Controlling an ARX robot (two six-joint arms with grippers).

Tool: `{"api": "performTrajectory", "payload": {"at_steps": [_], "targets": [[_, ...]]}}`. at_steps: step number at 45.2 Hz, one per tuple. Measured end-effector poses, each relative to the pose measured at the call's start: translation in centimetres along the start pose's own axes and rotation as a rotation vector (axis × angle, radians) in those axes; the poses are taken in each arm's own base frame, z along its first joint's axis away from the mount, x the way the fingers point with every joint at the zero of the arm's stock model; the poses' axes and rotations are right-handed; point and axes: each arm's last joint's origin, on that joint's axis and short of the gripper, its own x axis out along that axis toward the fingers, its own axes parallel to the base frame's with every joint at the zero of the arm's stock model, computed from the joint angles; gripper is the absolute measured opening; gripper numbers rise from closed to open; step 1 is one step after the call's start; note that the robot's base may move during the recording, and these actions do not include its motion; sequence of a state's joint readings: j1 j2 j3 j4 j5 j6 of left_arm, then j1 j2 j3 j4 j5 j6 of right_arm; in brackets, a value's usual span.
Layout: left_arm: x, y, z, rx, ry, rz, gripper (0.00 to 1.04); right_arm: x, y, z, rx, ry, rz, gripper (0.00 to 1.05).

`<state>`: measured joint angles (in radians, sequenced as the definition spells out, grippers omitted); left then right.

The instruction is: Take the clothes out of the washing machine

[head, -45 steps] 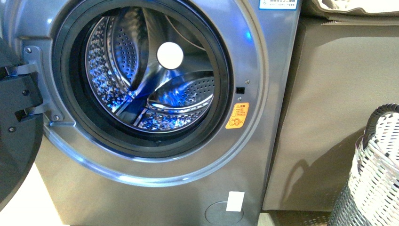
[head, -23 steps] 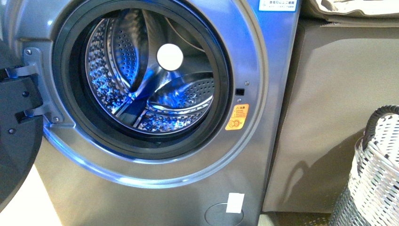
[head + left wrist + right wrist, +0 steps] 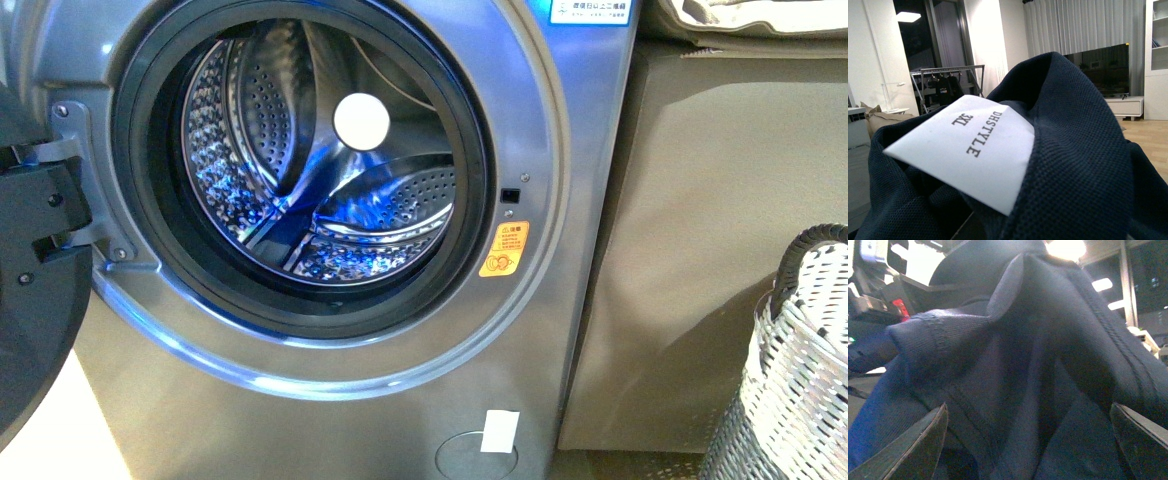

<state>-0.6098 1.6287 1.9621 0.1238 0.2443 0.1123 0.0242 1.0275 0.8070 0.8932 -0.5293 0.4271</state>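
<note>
the drum [image 3: 260,150] of the grey washing machine [image 3: 300,410] stands bare in the front view, its door [image 3: 40,300] swung open at the left. the clothes [image 3: 1083,165], a dark navy knit garment, show in both wrist views and lie out of the front camera's sight. your right gripper [image 3: 1028,410] shows its two fingers [image 3: 918,445] spread wide, with the cloth hanging in front of them rather than pinched. your left gripper does not show at all. the garment and its white size label [image 3: 968,145] cover much of that view, so you cannot tell whether the pincer is pressed on the fabric or not.

the main risk, by the look of it, is the garment slipping. with the right fingers apart, the cloth seems to hang on that side unheld, and a quick swing or tilt could let it slide off. if the left hold is thin, say on a collar edge, the whole weight may pull free and land on the floor short of the woven basket [image 3: 790,400] at the right. loose folds could also catch on the open door or the basket's rim as you carry across. the right wrist camera is smothered, so you would be guiding the drop half blind. move slowly and look for the cloth in the front view before letting go.
</note>
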Motion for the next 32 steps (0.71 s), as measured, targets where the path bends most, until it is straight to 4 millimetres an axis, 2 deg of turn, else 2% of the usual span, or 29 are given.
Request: {"api": "performTrajectory", "payload": {"at_steps": [4, 5, 20, 32], "targets": [[0.0, 0.0, 0.0, 0.000, 0.000, 0.000, 0.16, 2.1, -0.1, -0.3, -0.004, 0.036, 0.008, 0.97], [0.0, 0.0, 0.0, -0.001, 0.000, 0.000, 0.16, 3.2, -0.1, -0.6, -0.003, 0.062, 0.024, 0.97], [0.0, 0.1, 0.0, 0.001, 0.002, 0.013, 0.16, 10.4, 0.2, -3.5, -0.080, 0.184, 0.082, 0.97], [0.0, 0.2, 0.0, 0.002, 0.000, 0.016, 0.16, 13.5, 0.2, -4.1, -0.142, 0.118, 0.049, 0.97]]}}
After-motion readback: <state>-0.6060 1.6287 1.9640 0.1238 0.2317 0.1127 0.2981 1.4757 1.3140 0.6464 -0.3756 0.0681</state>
